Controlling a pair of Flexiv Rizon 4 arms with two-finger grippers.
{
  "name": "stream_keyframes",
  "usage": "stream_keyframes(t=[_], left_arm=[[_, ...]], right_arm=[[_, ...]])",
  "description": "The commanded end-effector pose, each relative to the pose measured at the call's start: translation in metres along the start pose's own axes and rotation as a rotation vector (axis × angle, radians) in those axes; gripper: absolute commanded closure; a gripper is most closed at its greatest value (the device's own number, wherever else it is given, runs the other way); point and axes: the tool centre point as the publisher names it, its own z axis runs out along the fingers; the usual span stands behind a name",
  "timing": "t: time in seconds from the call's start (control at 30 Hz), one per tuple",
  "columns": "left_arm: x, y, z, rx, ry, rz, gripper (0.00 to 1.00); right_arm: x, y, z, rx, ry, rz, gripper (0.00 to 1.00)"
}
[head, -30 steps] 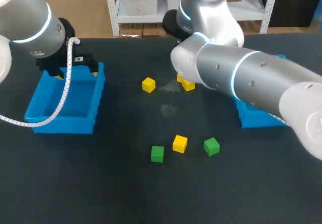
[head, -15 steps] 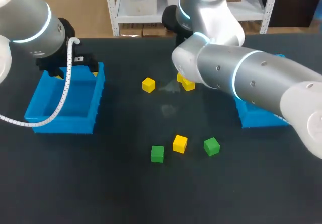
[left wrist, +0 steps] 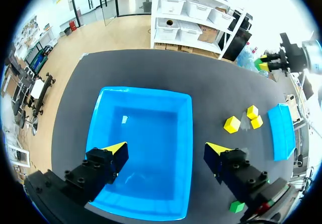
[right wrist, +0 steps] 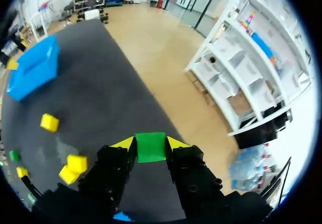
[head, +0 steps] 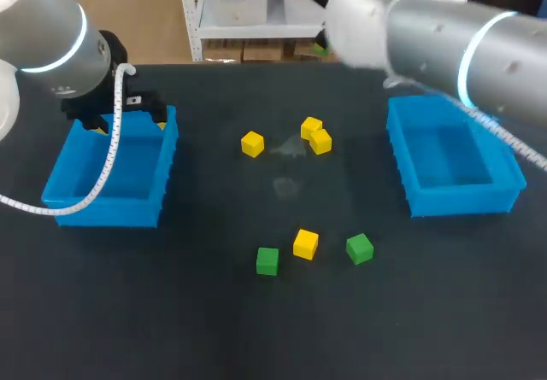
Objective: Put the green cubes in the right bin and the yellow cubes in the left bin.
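Left arm (head: pixel 43 21) at far left, its gripper (left wrist: pixel 167 151) hanging over the left bin (head: pixel 111 211). Fingers spread wide, nothing between them.

Mid tabletop (head: pixel 171 312), far group: one yellow cube (head: pixel 252 144) alone, and to its right two more yellow cubes (head: pixel 311 128) (head: pixel 320 143) touching each other.

Near group, in a loose row: green cube (head: pixel 267 260), yellow cube (head: pixel 305 243) just beside it, second green cube (head: pixel 360 248) further right.

Right bin (head: pixel 453 201) sits on the right side of the tabletop, well apart from the cubes.

Right arm (head: pixel 444 38) comes in across the far right, above the bin. Its gripper (right wrist: pixel 150 144) is held high over the tabletop's far edge, fingers closed on a third green cube (right wrist: pixel 150 149), pinched from both sides.
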Motion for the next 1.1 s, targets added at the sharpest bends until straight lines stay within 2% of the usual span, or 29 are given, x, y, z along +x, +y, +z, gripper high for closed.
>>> stream_keyframes(t=[0.03, 0.33, 0.57, 0.83, 1.1], left_arm=[[0.0, -0.001, 0.0, -0.003, -0.001, -0.002, 0.0], [0.0, -0.001, 0.0, -0.003, -0.001, -0.002, 0.0], [0.0, -0.001, 0.0, -0.003, -0.001, -0.002, 0.0], [0.0, -0.001, 0.0, -0.003, -0.001, -0.002, 0.0], [0.0, -0.001, 0.0, -0.003, -0.001, -0.002, 0.0]], right_arm=[[0.046, 0.02, -0.079, 0.076, -0.059, 0.029, 1.0], [0.088, 0.043, -0.122, 0.15, -0.036, 0.126, 1.0], [0.122, 0.065, -0.148, 0.171, 0.022, 0.161, 1.0], [0.174, 0.074, -0.157, 0.175, 0.07, 0.221, 1.0], [0.247, 0.071, -0.157, 0.152, 0.142, 0.294, 1.0]])
